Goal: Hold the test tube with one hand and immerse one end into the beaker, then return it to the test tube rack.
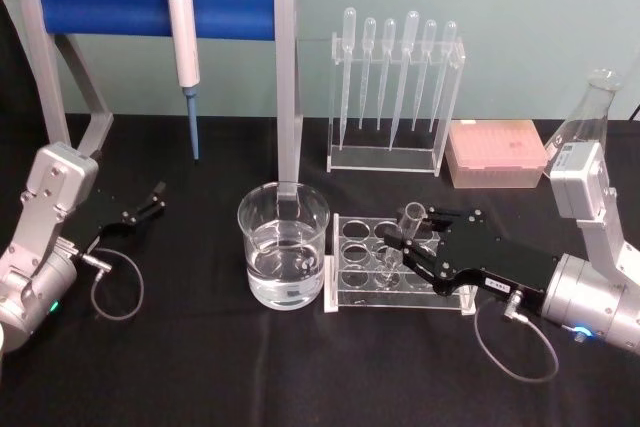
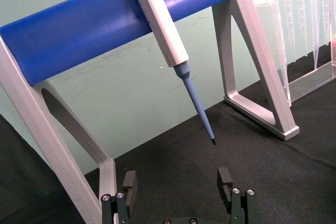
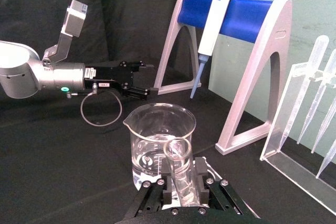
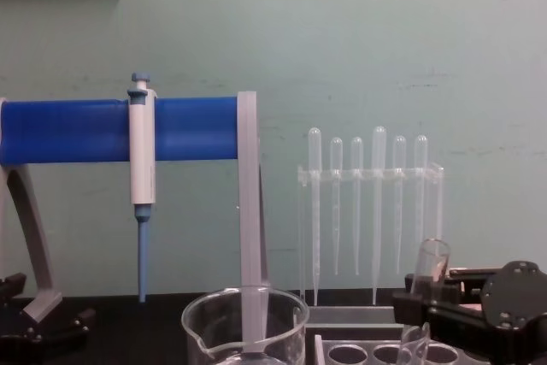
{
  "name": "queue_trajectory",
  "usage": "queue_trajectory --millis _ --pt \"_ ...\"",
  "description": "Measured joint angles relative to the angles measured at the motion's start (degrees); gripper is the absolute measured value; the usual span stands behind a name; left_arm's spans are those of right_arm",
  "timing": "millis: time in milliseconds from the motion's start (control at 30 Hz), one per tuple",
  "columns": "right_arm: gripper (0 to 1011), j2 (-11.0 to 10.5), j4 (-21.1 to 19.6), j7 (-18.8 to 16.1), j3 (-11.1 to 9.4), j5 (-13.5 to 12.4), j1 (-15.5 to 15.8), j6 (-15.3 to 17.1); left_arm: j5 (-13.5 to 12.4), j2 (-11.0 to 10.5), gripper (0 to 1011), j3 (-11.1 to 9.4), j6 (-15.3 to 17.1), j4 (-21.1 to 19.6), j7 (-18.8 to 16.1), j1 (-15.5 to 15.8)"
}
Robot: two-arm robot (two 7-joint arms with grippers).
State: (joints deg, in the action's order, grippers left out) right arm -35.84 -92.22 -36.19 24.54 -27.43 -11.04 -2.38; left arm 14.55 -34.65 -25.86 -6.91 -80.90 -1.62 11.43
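Where the right gripper is reached in low from the right over the test tube rack, it is seen closed on the test tube. The glass is pinched between the two black fingers a little below its open rim. The tube is held tilted, with its rim raised above the gripper and leaned away from the beaker. Its lower end is pointed down into the holes of the rack, but whether it is seated at the bottom cannot be told.

The beaker is stood just beside the rack's left end, apart from the tube, and is partly filled with clear water. Both are carried on the black surface.

Farther back, a row of thin pipettes is hung in a clear stand. A pink box is set to its right, and a glass flask is placed near the right edge. A white-and-blue pipettor is hung on a blue bar at the rear left.

The left gripper is parked low at the left, well apart from the beaker, with its fingers spread wide and nothing held between them.
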Motion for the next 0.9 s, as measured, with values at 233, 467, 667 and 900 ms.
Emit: queue_trajectory --millis 233,467,667,900 --pt "241 0.0 0.0 0.1 0.0 0.0 0.0 -0.1 0.0 0.0 1000 0.0 0.0 0.0 0.0 0.0" --pt "241 0.0 -0.1 1.0 -0.5 0.2 -0.5 0.2 0.0 0.0 1000 0.0 0.0 0.0 0.0 0.0" --pt "241 -0.5 -1.4 0.6 -0.7 -0.7 -1.8 2.5 0.0 0.0 1000 0.0 0.0 0.0 0.0 0.0" --pt "241 -1.9 -3.3 -1.0 -0.1 -3.1 -5.3 8.1 0.0 0.0 1000 0.0 0.0 0.0 0.0 0.0"
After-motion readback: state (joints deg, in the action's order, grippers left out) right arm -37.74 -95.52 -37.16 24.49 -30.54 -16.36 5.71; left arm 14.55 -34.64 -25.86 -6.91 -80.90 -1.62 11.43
